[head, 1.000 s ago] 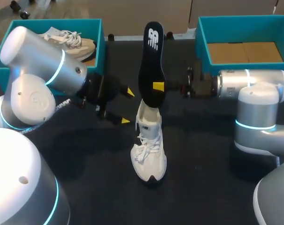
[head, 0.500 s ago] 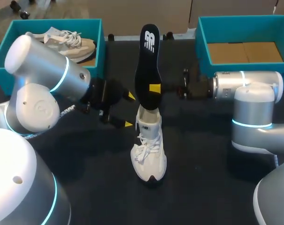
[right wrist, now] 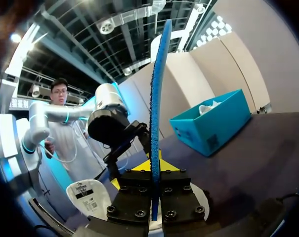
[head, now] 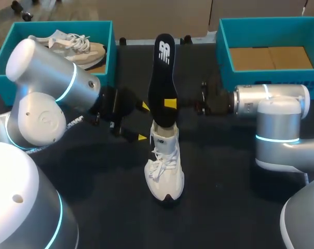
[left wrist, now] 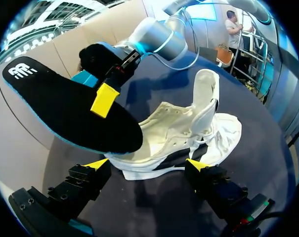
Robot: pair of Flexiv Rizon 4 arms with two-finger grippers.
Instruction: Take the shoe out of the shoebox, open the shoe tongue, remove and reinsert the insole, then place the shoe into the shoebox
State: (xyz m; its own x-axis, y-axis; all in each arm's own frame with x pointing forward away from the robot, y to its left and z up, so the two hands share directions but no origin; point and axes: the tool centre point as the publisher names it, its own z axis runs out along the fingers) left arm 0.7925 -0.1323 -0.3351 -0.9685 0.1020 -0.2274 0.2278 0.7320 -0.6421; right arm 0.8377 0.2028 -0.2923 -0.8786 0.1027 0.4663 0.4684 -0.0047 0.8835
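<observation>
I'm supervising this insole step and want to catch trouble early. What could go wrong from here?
1. The shoe stands unheld on the table. The left gripper is open beside its heel, so a push from the insole might tip or slide it.
2. The right gripper clamps the insole below mid-length, with only the lower end at the shoe's opening. That end might buckle or snag on the collar.

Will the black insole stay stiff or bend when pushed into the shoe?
Probably fairly stiff: the insole stands straight above the right end effector without drooping. Seen edge-on it is thin, so it likely flexes if pushed against the shoe.
</observation>
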